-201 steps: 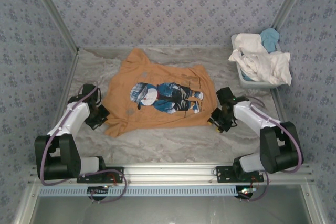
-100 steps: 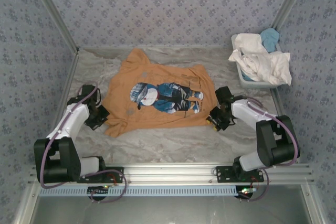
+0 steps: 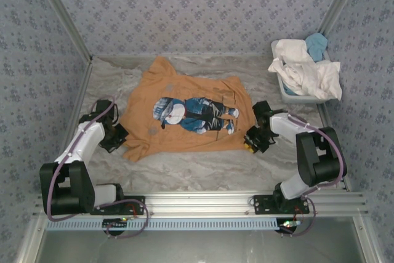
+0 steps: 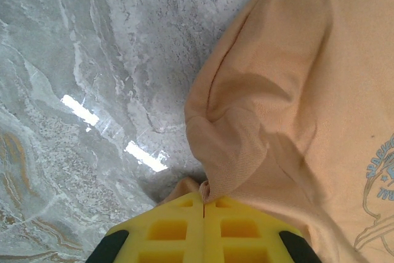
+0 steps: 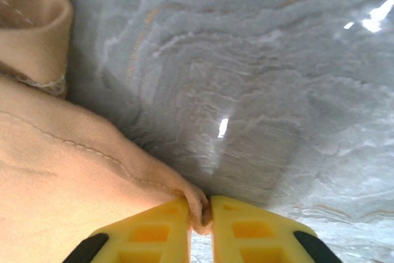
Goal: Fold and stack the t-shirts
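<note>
A tan-orange t-shirt [image 3: 184, 115] with a cartoon print lies spread flat on the marble table. My left gripper [image 3: 119, 135] is shut on the shirt's near left edge; in the left wrist view the yellow fingers [image 4: 172, 229] pinch a fold of the orange cloth [image 4: 271, 115]. At the shirt's near right corner my right gripper [image 3: 252, 138] is closing on the hem. There the orange cloth [image 5: 68, 183] bunches between the yellow fingertips [image 5: 161, 226]. More t-shirts, white ones [image 3: 305, 69] and a light blue one [image 3: 317, 44], are heaped in the tub at the back right.
A white plastic tub [image 3: 295, 95] stands at the back right corner against the wall. Patterned walls close the table on three sides. Bare marble [image 3: 191, 164] lies between the shirt and the near rail.
The right gripper is closing on the shirt's near right corner and its arm has drawn in toward the shirt. The left gripper stays shut on the left edge.
</note>
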Tool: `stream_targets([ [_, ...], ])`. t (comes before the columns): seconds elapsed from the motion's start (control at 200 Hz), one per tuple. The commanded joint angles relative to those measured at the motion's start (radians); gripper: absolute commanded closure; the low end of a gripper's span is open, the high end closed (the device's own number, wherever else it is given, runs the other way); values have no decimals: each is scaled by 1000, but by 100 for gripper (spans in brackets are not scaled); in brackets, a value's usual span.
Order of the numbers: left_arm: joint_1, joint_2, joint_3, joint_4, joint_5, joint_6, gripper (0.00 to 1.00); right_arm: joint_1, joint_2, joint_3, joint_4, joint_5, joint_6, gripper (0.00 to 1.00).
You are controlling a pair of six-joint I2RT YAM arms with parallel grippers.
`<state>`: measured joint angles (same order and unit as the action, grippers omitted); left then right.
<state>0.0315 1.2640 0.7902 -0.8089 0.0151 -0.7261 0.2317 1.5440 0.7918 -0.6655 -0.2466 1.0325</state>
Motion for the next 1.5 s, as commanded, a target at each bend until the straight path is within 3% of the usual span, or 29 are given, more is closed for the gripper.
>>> stream_targets([
  [0.0,-4,-12,-8,-13,28,-8,100,-4,47,20,119,55,-36,89],
  [0.08,-5,-15,-10,-20,55,-16,100,-16,40,59,93,80,-79,100],
  [0.335,-60,-91,-59,-112,226,-124,100,-100,-57,111,-85,162,-236,100],
  [0.41,-73,-133,-68,-156,248,-146,76,-143,-69,92,-94,151,-275,100],
  [0.495,-70,-176,-50,-205,189,-138,46,-185,-63,74,-85,121,-313,100],
  [0.605,-37,-147,-51,-155,203,-125,41,-199,-45,83,-83,103,-346,100],
  [0.734,-49,-53,-75,-52,273,-155,44,-201,-22,94,-80,90,-362,100],
  [0.914,-95,50,-106,65,284,-155,48,-200,-21,94,-72,90,-362,100],
  [0.999,-98,115,-102,113,254,-133,65,-201,-25,91,-68,90,-362,100],
  [1.104,-98,169,-61,108,177,-86,100,-202,-29,108,-76,96,-369,100],
  [1.339,-89,71,102,-1,-16,-9,100,-209,-8,234,-104,126,-441,100],
  [1.494,-46,136,187,41,9,55,100,-195,52,319,-82,114,-471,100],
])
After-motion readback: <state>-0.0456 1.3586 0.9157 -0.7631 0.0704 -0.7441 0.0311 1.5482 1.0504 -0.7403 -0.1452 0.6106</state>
